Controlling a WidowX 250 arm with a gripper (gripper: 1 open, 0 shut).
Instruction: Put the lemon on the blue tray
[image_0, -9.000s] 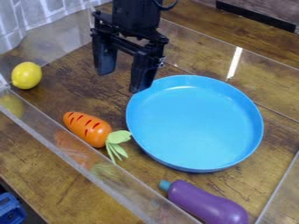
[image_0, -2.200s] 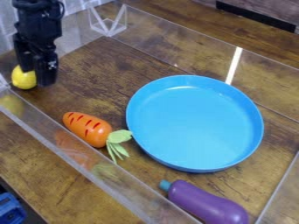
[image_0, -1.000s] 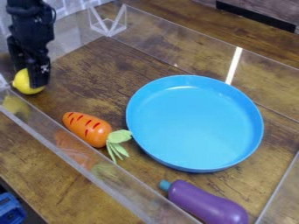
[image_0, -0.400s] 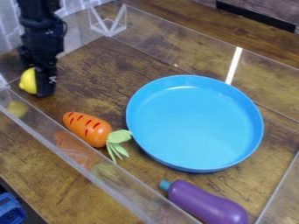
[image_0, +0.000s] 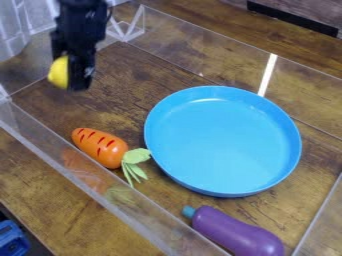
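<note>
Tool: black two-fingered gripper (image_0: 72, 78), clenched on the lemon
Lemon: small yellow oval toy (image_0: 59, 73), up at the tool's fingers, well apart from the tray
Tray: round bright-blue plastic (image_0: 222, 140), on the brown wooden worktop (image_0: 140, 75)
Carrot: orange toy, green leaves (image_0: 100, 147), beside the tray
Writing: none I can read
</note>
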